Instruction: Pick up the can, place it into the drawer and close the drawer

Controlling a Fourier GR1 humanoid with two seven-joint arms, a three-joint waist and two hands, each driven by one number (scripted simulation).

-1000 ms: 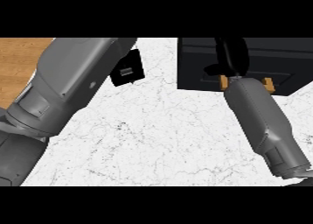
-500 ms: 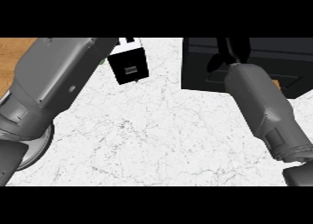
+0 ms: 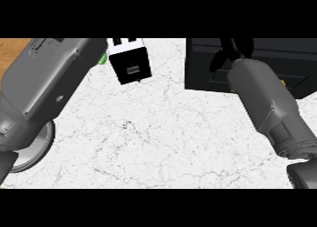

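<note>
Up at the upper right of the frame, the robot's black right hand hangs over the dark, box-shaped drawer. Black hand on black drawer is hard to read, so I cannot tell how far open this hand is, or whether it has the can in it. The can does not show plainly anywhere. My guess is that it is hidden under the right hand, above the drawer, and that the job now is to put it inside. To do that well, the hand should go down in the middle of the drawer, away from the walls, until the can stands on the drawer's floor. Only then should it let go. Then it should lift straight up, so the can is not knocked over, and push the drawer shut. One other clue sits at the upper left: a small green bit peeks out between the big grey left forearm and a black-and-white box, which rests near the top edge on the white marble desk. It could be part of the can, well apart from the right hand and the drawer, but too little shows to say. I cannot tell how open the left hand is either.
</note>
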